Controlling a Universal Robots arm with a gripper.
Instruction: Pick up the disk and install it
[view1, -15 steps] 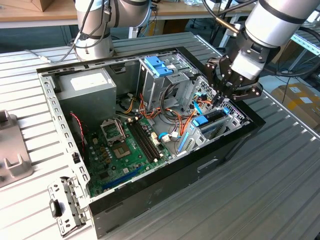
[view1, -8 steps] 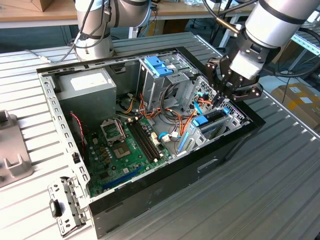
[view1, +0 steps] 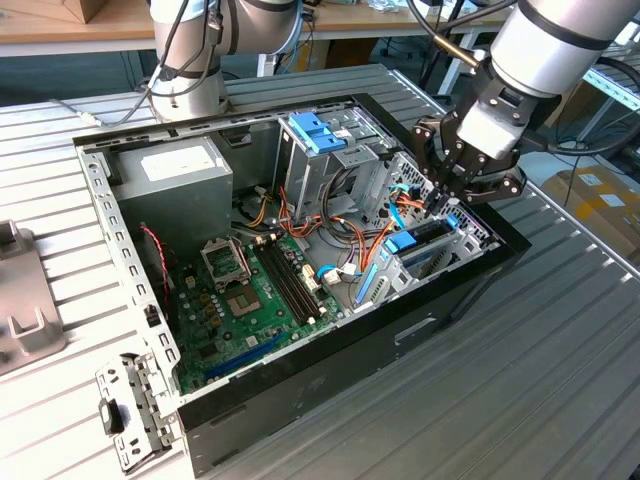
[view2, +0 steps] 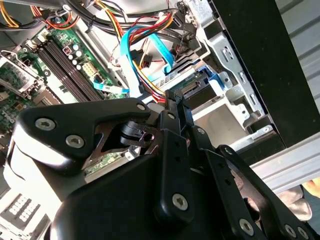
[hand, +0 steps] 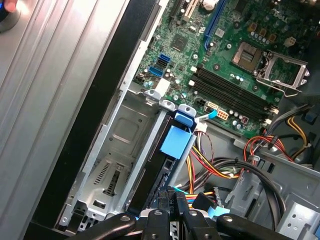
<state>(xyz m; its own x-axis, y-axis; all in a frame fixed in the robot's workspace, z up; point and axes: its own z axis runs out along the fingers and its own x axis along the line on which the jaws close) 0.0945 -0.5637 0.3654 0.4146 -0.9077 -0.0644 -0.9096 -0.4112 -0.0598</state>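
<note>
Ribbed grey metal workbench carries open black desktop computer case, side panel off. Green motherboard lies on case floor, grey boxy power supply at far corner. Silver-and-black robot arm reaches down over case's end at exterior view's right. Black multi-link gripper hangs over drive bay; fingers are nearly closed. Dark disk in bright blue plastic carrier stands on edge in metal bay slot, just beside gripper tips.
</note>
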